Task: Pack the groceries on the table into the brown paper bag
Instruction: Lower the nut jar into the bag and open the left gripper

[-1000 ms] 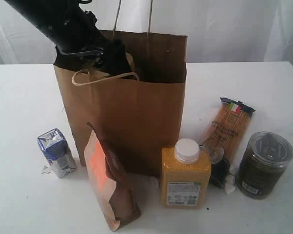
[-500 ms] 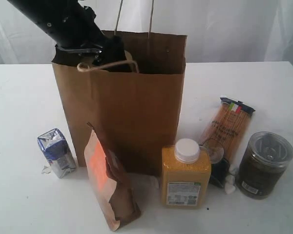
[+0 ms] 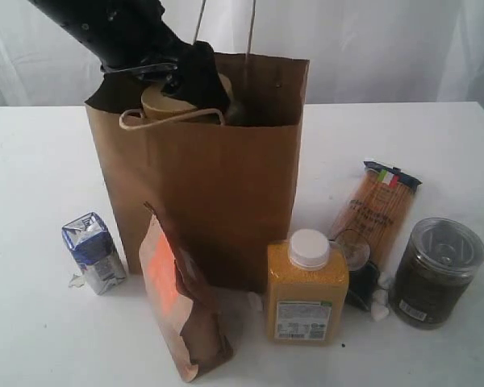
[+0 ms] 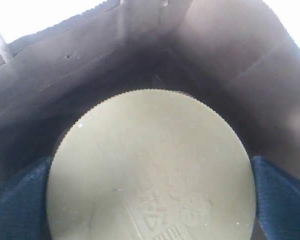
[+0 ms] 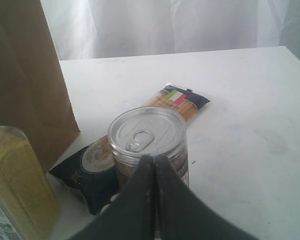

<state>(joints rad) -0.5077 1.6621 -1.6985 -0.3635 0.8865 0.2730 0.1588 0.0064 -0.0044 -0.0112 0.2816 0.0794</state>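
The left gripper (image 4: 152, 197) is wide open around the clear tan-lidded nut jar (image 3: 168, 101) at the brown paper bag's (image 3: 218, 193) mouth, while five groceries (image 3: 306, 290) wait on the table (image 3: 32, 161) and the right gripper (image 5: 152, 162) hangs pressed together.

Left arm (image 3: 113, 28) glossy black with small pale screws (image 3: 85, 27); left tool (image 4: 150, 200) has ribbed navy pads (image 4: 282, 200). Right tool (image 5: 152, 180) smooth dark grey.

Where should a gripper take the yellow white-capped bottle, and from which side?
Probably around the white cap of the yellow bottle, coming straight down: it stands upright, the cap is narrow and round, and the body looks wide, with the paper bag close behind.
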